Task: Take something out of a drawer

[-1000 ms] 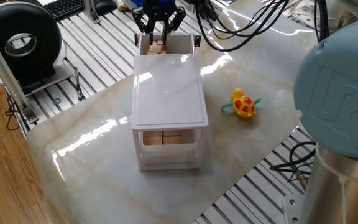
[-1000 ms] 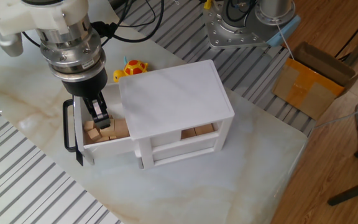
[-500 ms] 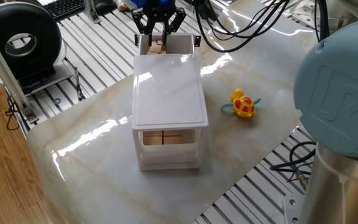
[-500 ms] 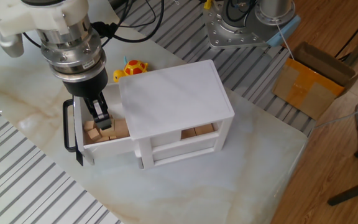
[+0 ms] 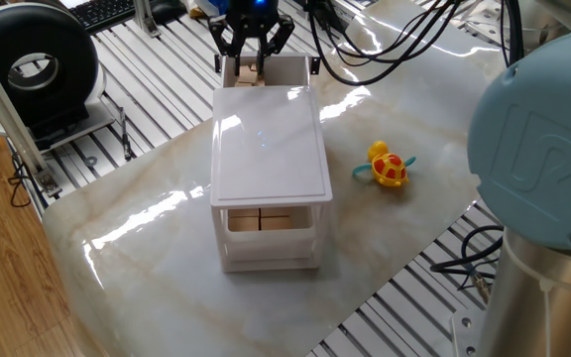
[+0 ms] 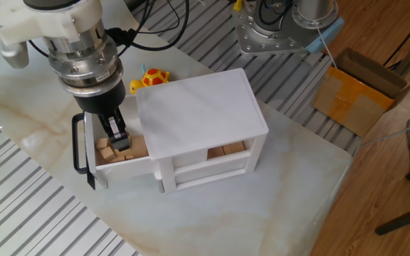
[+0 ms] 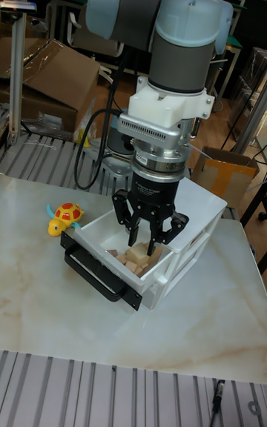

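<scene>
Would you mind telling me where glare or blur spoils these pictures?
One fixed view: bright glare streaks on the marble table and a sheen on the cabinet top; the big grey arm joint at the right edge is soft. The other fixed view: evenly lit, little glare. Tall fixed view: dim background, while the gripper and drawer are sharp.

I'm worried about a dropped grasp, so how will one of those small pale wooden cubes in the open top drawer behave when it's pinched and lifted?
The small pale wooden cube under the gripper looks rigid with flat faces, so it should pinch squarely without squashing. It is probably light. The cubes lie loosely jumbled in the shallow white plastic drawer, so neighbours may get nudged or dragged.
</scene>
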